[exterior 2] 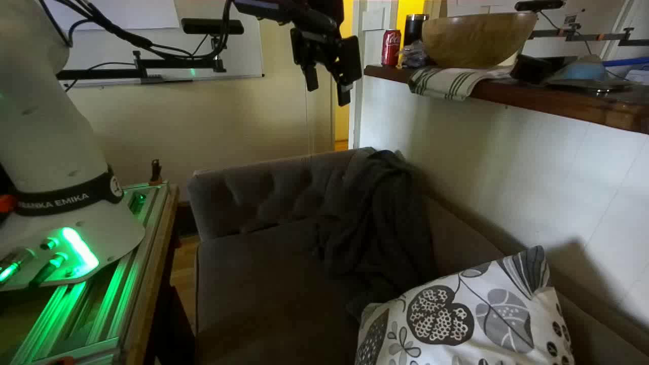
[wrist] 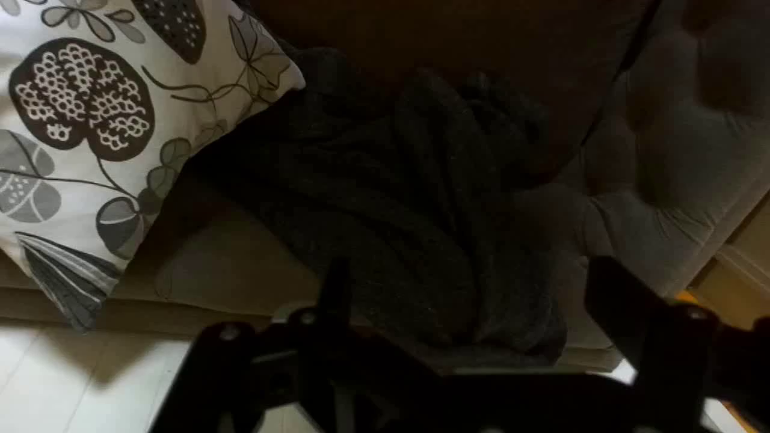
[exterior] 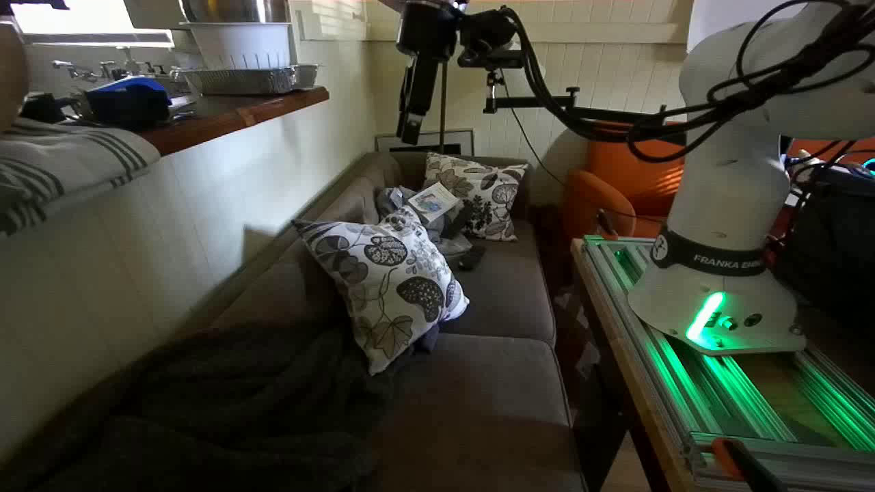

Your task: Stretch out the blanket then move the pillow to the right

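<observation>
The blanket, a rumpled dark grey throw [exterior: 239, 410], lies bunched on the sofa; in an exterior view the blanket [exterior 2: 380, 218] drapes over the corner of the backrest and armrest. The pillow [exterior: 400, 287], cream-white with a dark leaf print, leans tilted against the backrest beside the blanket in both exterior views. My gripper [exterior 2: 328, 92] hangs in the air well above the sofa, pointing down. In the wrist view the jaws stand wide apart with nothing between them, and the blanket [wrist: 421, 198] shows below and beyond. The pillow [wrist: 120, 120] fills the upper left there.
Another cushion with the same print [exterior: 489, 195] and a book [exterior: 434, 201] are at the sofa's far end. A wooden counter ledge [exterior 2: 547, 104] juts from the wall, carrying a bowl [exterior 2: 476, 38] and striped cloth [exterior 2: 448, 83]. The robot's base table [exterior: 636, 342] borders the sofa's front.
</observation>
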### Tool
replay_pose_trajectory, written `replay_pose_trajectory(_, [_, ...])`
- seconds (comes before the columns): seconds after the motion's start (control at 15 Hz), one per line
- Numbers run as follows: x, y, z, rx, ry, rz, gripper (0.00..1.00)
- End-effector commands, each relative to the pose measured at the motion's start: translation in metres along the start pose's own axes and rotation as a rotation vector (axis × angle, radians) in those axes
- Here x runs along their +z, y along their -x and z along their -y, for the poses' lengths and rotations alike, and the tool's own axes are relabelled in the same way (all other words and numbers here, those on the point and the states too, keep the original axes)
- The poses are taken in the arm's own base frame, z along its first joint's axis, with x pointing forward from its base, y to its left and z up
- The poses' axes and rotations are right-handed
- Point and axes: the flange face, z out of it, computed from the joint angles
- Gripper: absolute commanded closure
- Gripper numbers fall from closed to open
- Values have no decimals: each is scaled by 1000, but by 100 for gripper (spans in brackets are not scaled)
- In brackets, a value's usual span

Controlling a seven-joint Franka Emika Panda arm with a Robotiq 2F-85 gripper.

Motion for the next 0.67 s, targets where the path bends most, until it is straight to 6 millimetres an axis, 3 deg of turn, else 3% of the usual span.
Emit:
replay_pose_trajectory(0.0, [0, 0, 0, 0, 0, 1, 0])
replay_pose_trajectory(0.47, [0, 0, 0, 0, 0, 1, 0])
replay_pose_trajectory(0.6, [23, -15, 6, -48, -24, -14, 0])
